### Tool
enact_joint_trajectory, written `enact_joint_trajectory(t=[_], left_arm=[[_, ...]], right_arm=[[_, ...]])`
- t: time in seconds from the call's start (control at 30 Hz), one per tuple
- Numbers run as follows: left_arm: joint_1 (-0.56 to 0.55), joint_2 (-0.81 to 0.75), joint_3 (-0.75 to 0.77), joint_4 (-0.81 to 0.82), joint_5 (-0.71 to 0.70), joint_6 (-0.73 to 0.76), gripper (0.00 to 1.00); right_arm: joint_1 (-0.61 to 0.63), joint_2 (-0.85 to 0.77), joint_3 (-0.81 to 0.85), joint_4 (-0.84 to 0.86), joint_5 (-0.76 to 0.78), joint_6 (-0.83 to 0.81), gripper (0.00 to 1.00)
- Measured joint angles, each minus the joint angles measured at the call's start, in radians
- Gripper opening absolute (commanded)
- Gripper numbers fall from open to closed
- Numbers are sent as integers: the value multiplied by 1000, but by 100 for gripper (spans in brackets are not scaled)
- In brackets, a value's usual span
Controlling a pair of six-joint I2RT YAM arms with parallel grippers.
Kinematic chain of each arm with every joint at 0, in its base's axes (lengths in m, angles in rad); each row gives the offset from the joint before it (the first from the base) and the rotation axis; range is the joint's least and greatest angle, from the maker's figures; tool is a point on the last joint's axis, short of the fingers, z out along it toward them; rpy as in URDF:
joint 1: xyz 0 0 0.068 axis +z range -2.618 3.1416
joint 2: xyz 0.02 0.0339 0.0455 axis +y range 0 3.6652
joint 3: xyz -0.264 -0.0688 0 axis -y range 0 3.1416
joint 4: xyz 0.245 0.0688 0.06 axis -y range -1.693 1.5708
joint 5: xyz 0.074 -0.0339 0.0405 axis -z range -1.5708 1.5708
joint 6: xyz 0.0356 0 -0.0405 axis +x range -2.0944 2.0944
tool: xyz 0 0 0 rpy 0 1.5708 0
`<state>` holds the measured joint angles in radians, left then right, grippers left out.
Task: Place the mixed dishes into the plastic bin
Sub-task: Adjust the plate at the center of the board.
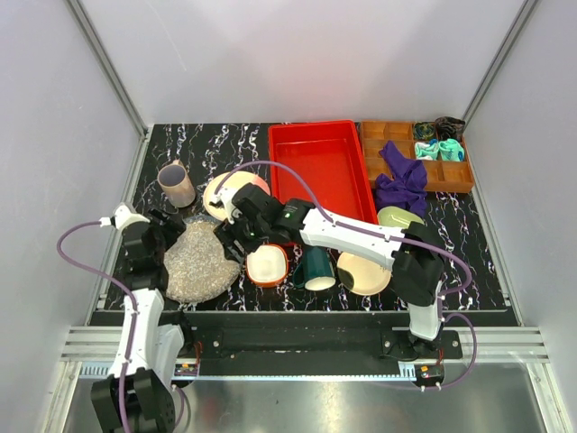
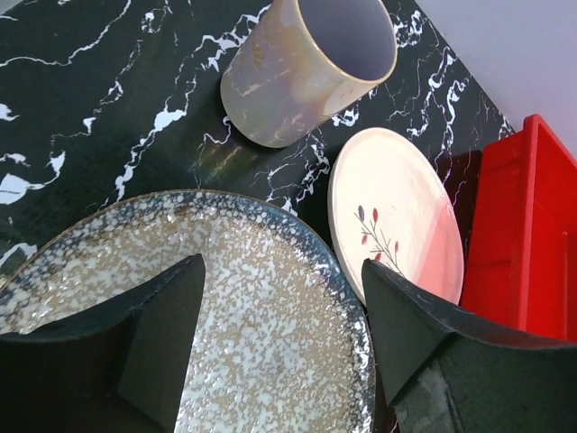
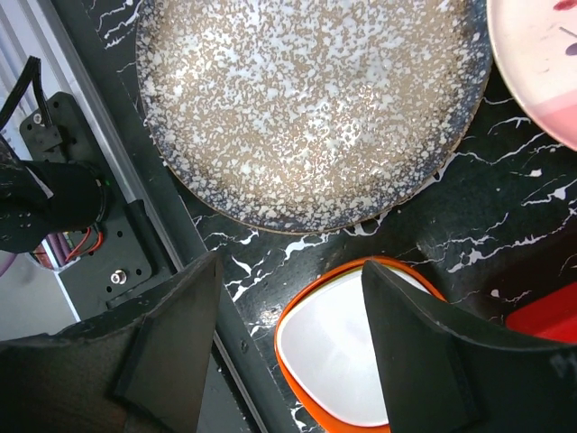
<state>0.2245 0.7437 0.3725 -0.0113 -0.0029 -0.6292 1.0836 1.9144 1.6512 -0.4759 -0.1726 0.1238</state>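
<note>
Both parted, empty: left fingers (image 2: 167,338) above speckled plate (image 2: 266,311), right fingers (image 3: 171,338) above its edge beside orange-white bowl (image 3: 335,356)

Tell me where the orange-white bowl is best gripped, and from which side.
Probably its rim, from above. The orange-white bowl sits upright with its mouth open, so one finger can go inside and one outside. The rim section facing the speckled grey plate looks freest, since the dark green mug lies close on the opposite side. The open right gripper hovers above the plate's edge, beside that section.
</note>
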Motion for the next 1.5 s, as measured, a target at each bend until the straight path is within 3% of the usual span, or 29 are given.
enact_joint_trajectory(t=[0.57, 0.9, 1.1, 1.5], left_arm=[[6, -227, -78, -183, -12, -39, 75], [6, -227, -88, -204, 7, -41, 75], [7, -198, -88, -204, 23, -40, 75], [7, -172, -88, -191, 34, -29, 75]], right_arm=[[-11, 103, 104, -7, 116, -23, 76], [-63, 231, 229, -18, 200, -109, 73], [-79, 300, 304, -15, 252, -237, 58], [-104, 362, 313, -9, 215, -381, 61]])
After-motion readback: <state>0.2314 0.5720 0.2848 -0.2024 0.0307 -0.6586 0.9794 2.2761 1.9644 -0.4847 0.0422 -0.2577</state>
